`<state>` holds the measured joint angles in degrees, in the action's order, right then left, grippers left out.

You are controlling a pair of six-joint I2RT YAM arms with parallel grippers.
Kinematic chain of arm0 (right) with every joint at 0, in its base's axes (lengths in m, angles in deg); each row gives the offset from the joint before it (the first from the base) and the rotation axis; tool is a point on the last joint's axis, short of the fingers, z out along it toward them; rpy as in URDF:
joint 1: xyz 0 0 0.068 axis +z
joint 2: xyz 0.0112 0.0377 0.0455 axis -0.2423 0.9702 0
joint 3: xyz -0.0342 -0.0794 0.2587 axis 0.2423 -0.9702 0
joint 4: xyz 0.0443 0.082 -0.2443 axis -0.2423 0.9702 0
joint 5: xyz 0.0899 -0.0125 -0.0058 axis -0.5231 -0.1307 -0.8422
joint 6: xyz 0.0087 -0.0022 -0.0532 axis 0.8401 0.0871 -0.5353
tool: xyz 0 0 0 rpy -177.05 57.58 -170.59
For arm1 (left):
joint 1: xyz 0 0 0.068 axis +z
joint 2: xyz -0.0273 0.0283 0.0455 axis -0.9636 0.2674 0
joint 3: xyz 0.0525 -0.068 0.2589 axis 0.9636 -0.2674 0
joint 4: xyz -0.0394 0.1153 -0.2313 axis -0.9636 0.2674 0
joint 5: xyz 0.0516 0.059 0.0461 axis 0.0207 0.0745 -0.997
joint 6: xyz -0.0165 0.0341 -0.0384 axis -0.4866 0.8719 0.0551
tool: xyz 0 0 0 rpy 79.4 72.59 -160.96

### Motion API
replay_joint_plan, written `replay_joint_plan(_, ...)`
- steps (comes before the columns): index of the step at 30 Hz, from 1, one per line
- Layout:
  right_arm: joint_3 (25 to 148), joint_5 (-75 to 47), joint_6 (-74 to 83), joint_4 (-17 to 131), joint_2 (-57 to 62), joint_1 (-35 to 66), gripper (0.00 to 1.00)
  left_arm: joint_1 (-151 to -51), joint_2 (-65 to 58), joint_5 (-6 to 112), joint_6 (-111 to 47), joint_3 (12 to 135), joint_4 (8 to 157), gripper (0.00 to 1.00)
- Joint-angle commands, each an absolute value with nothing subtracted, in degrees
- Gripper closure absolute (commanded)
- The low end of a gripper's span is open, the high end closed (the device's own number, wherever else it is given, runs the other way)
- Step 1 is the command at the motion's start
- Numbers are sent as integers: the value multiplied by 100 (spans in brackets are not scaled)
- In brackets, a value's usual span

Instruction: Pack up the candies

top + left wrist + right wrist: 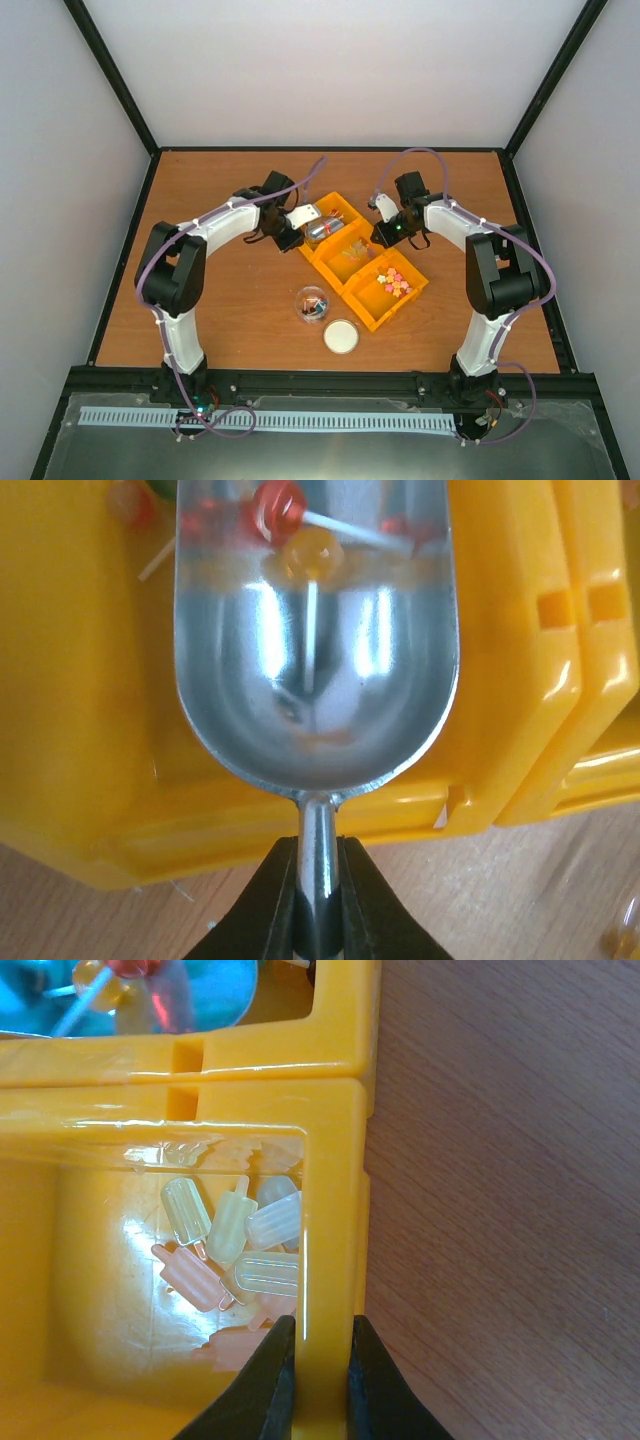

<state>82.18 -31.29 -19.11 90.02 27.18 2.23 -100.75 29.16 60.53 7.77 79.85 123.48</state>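
Observation:
My left gripper (318,885) is shut on the handle of a metal scoop (315,680). The scoop's bowl lies in the far-left yellow bin (80,700), with a red lollipop (275,505) and an orange one (312,552) at its front end. In the top view the left gripper (298,228) and the scoop (323,230) are at that bin. My right gripper (322,1360) is shut on the side wall of the middle yellow bin (330,1220), which holds pale popsicle-shaped sweets (235,1235). The small mixed-colour candies (393,283) lie in the near-right bin.
The three yellow bins (345,268) stand in a diagonal row mid-table. A clear round container (311,303) with a few coloured pieces stands in front of them, and a white lid (341,336) lies beside it. Bare wood (500,1210) lies right of the middle bin.

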Motion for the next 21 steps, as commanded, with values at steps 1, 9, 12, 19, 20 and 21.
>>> replay_joint_plan(1,8212,-3145,-1866,8842,2870,230,97,-9893,2658,6227,993,7948,12363,99)
replay_joint_plan(9,8206,-3130,-1869,8837,2876,229,97,-9884,2465,6126,1166,8179,12694,99)
replay_joint_plan(12,8204,-3117,-1871,8841,2855,222,97,-9884,2334,6109,1191,8191,12708,99)
replay_joint_plan(19,8176,-3063,-1854,8815,2793,173,97,-9773,2085,5974,1540,8353,13327,99)
replay_joint_plan(20,8173,-3039,-1864,8809,2783,179,97,-9770,2056,5892,1642,8370,13471,99)
replay_joint_plan(21,8171,-3025,-1854,8799,2762,177,97,-9770,2042,5811,1725,8396,13623,99)
